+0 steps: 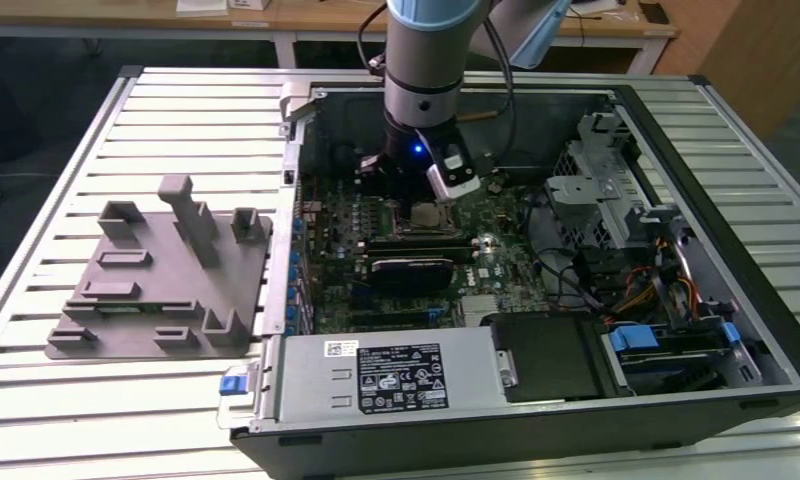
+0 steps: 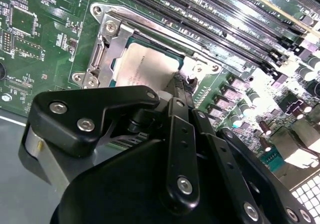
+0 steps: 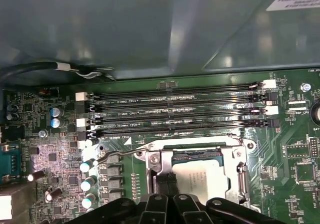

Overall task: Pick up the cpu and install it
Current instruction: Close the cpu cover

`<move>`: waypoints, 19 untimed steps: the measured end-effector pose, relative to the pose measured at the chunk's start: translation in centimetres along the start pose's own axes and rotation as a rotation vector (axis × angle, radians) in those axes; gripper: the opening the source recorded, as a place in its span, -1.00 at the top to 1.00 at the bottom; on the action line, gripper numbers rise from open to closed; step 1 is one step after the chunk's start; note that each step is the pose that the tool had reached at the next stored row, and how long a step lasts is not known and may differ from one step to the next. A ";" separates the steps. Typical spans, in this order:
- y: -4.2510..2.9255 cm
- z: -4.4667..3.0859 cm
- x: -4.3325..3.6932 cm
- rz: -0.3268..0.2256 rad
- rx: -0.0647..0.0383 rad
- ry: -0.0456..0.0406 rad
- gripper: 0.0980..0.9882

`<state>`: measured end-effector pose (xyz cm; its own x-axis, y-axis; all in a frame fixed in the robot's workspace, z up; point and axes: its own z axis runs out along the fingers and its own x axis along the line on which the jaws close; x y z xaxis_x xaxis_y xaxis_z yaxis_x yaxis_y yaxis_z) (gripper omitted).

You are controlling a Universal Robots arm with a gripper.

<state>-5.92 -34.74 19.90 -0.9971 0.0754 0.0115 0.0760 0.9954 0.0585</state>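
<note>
cpu (image 3: 202, 176) lies flat in the metal-framed socket (image 3: 241, 170) on the green motherboard (image 3: 292, 151), just beside the memory slots (image 3: 175, 115). Gripper (image 3: 169, 185) is directly above it with its fingers drawn narrow, almost together, tips at the chip's edge. Can't tell if they touch it. In the exterior view the arm reaches down into the open computer case (image 1: 727, 300). The grey fixture plate (image 1: 147, 300) sits on the exterior view's left.

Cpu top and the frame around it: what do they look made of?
The cpu top looks like metal, matte silvery, with a soft even sheen in both wrist views. The frame around it looks like bare stamped metal, probably steel: brighter, with sharp glints and screw heads at its corners.
</note>
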 end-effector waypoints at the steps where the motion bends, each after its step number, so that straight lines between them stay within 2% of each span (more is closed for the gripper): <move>1: 0.00 0.00 -0.01 0.000 0.000 0.0000 0.98; 12: 0.02 -0.28 -0.03 0.000 0.000 -0.0001 0.98; 19: 0.07 -1.11 -0.01 0.000 0.000 -0.0001 0.98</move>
<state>-5.89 -34.74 21.02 -0.9971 0.0754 0.0113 0.0760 0.9954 0.0586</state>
